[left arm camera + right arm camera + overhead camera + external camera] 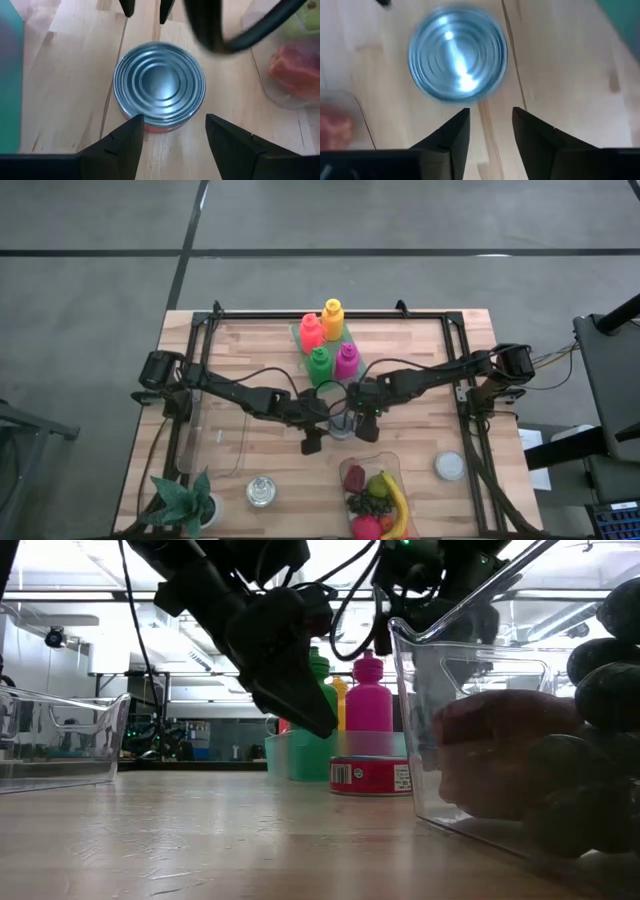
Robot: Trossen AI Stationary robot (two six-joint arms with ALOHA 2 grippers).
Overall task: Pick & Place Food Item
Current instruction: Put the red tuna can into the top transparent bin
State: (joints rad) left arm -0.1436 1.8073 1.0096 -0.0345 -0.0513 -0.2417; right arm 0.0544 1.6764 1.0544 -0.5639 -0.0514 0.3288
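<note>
A short tin can (pixel 342 423) stands upright near the middle of the wooden table (pixel 250 345), lid up, red label showing from the low view, with both arms crowded over it. The left gripper (pixel 170 135) hangs just left of the can with its fingers part open, short of the rim and not touching it; it looks to me no better placed than the right one, since the can lies ahead of its tips, not in the gap. The right gripper (pixel 488 127) is just beside the can, toward the table's right edge, its fingers apart with only bare wood between them (the can lies ahead of its tips, not between them). Being round, the can has no long axis to line up with, so I judge a straight drop by the left arm would do once its gripper is over the can and opened wider. The clear fruit tray (pixel 392 462) waits at the near edge, just right of the can.
</note>
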